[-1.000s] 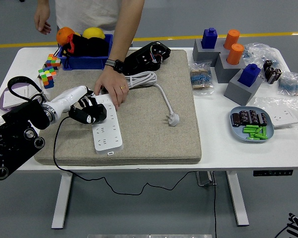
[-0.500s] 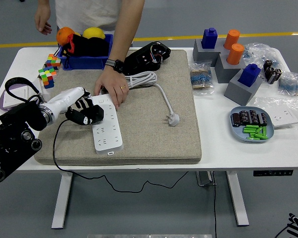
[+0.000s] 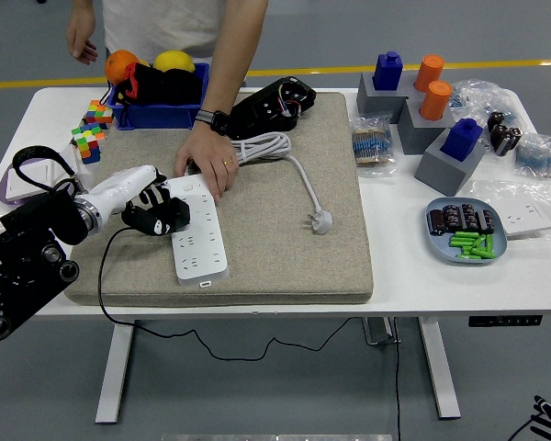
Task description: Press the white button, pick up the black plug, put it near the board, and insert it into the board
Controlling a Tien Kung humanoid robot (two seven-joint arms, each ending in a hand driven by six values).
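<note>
A rough, matt grey cloth mat (image 3: 285, 220) lies under the smooth, glossy white plastic power strip (image 3: 199, 241).

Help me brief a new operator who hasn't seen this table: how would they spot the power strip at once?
Find the grey felt mat covering the table's left half. On its left part lies the white power strip, long and flat, its far end under a person's hand. Unlike the loose white cable beside it, it shows rows of sockets.
</note>
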